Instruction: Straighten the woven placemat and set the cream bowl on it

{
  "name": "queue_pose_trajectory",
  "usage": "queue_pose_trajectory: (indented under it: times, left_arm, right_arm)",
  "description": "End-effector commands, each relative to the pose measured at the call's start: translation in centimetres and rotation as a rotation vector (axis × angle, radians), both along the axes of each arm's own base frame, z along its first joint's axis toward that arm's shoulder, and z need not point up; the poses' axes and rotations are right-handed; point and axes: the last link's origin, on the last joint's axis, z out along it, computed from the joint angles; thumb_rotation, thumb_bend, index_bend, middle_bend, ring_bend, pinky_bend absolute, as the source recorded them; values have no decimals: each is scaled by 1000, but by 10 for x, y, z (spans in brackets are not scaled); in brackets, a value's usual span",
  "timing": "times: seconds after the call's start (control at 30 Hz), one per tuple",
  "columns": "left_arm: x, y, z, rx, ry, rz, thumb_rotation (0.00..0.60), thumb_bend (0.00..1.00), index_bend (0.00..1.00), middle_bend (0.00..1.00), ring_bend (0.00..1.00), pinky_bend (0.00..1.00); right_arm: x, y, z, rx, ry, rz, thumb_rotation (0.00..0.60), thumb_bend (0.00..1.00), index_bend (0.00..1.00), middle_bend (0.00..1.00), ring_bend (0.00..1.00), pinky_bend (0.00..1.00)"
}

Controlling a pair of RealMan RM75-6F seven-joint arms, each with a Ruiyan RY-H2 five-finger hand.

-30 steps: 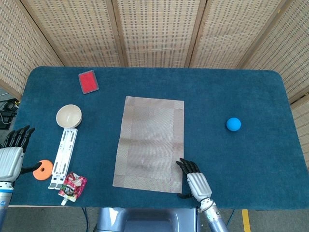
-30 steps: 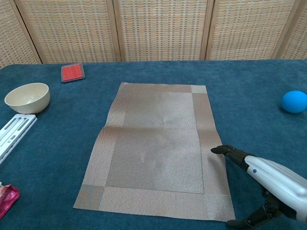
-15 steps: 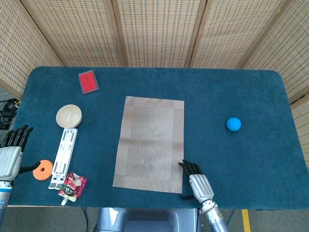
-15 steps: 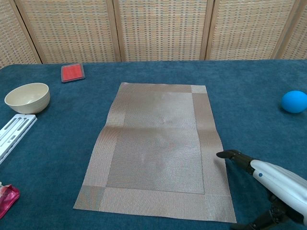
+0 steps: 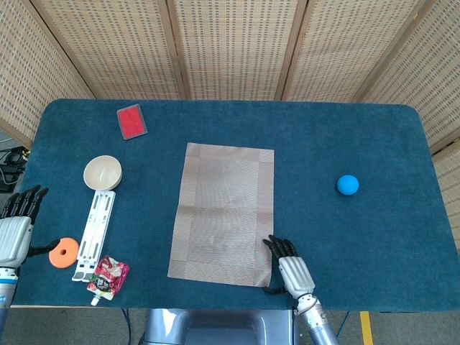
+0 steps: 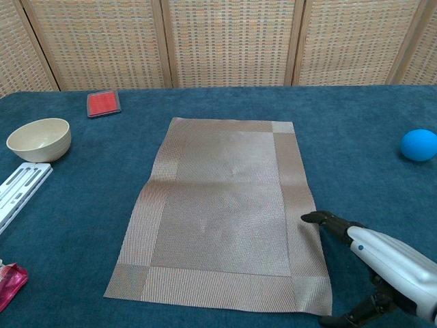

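Back onto the woven placemat (image 6: 229, 208) edge comes the right hand (image 5: 290, 270), fingertips (image 6: 315, 217) touching it.
Both hands empty, fingers spread; cream bowl (image 5: 102, 172) sits to the right of the left hand (image 5: 16, 231), untouched.

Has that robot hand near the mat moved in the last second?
Yes. The right robot hand drew back from the placemat, then returned to its near right edge.

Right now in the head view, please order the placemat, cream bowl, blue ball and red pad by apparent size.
1. Woven placemat, by far the largest.
2. Cream bowl.
3. Red pad, close to the bowl, so this order is unsure.
4. Blue ball, smallest.
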Motion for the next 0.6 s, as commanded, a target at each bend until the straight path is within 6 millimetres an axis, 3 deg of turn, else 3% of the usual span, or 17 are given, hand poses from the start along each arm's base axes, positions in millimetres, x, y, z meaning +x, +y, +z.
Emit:
queue_pose_trajectory:
  times: [0.03,0.37,0.6]
  left_arm:
    - [0,0,0,1,-2,-1,600,63,0,0,0,0]
    - [0,0,1,2,-11,1,600,63,0,0,0,0]
    - [-2,1,1,0,-18,9,600,63,0,0,0,0]
  right_arm:
    - [5,0,0,-42,-52,42,600,362,0,0,0,0]
    - [11,0,0,-86,-157,92,600,381,2,0,0,0]
    - [14,-2,-3,-77,-208,82,600,372,139,0,0,0]
